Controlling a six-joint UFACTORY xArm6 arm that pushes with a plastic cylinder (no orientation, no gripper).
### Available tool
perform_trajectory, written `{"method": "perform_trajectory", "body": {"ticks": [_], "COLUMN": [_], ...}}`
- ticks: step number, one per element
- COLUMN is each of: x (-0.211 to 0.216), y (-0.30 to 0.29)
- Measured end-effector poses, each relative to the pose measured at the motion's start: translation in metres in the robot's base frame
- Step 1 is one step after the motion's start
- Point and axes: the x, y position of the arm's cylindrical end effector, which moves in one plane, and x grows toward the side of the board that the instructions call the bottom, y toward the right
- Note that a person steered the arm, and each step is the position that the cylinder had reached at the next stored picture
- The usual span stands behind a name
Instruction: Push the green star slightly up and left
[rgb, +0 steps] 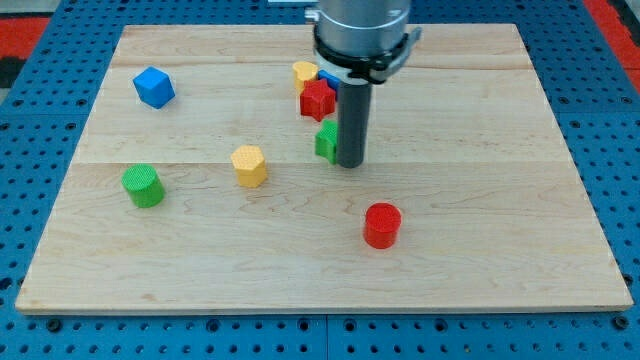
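Right now my tip (350, 164) sits pressed against the green star (326, 141) just above frame centre, on its right side, seemingly placed to shove it leftward and up; no claw exists, only the rod.

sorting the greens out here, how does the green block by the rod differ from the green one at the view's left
The green star is partly hidden behind the rod, with my tip right at its right side; the green cylinder stands fully visible, far from my tip. The green star sits just below the red star; the green cylinder stands alone. The green star's shape is hard to make out; the green cylinder's round top is plain. Both are green and lie on the wooden board.
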Motion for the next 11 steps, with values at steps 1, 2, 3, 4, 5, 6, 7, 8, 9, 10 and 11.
{"method": "perform_trajectory", "body": {"ticks": [1, 2, 3, 4, 5, 6, 7, 8, 9, 10, 11], "x": [-0.001, 0.001, 0.001, -0.004, -0.007, -0.008, -0.019, -0.026, -0.03, -0.032, -0.017], "y": [-0.002, 0.015, 0.04, 0.039, 0.023, 0.0, -0.027, -0.056, -0.079, -0.085, -0.076]}}
